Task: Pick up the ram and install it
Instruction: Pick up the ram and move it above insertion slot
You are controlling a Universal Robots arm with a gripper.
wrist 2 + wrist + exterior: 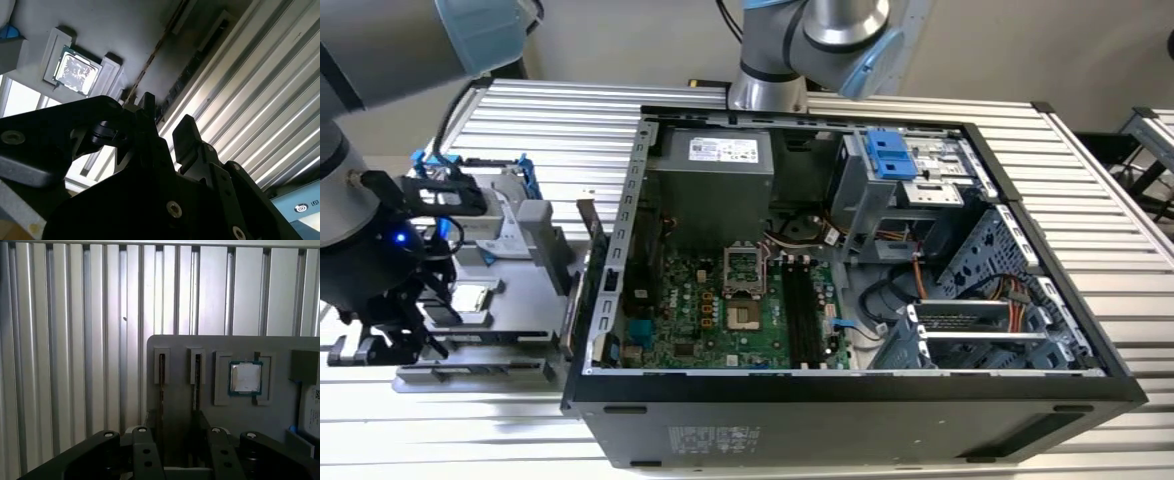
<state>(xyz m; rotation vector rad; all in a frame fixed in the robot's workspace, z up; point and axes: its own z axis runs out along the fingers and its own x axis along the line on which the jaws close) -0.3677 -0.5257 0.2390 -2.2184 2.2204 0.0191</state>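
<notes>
Two ram sticks stand on edge in slots of a grey holder tray (280,345); in the first wrist view one is the ram (161,385) and the other a second stick (196,382). In the second wrist view the ram (150,55) appears as a thin brownish edge. My gripper (180,445) hovers just above the tray, open, its black fingers (145,455) to either side of the sticks and not touching them. The exterior view puts the gripper (387,335) at that view's left, over the tray. The open computer case (607,300) shows the motherboard (707,310) with its black slots (801,310).
A square silver processor chip (245,377) lies in a tray pocket beside the sticks. A hard drive in a blue-handled frame (467,180) sits at the tray's far end. The ribbed metal table (547,110) surrounds everything. A second arm's base (767,80) stands behind the case.
</notes>
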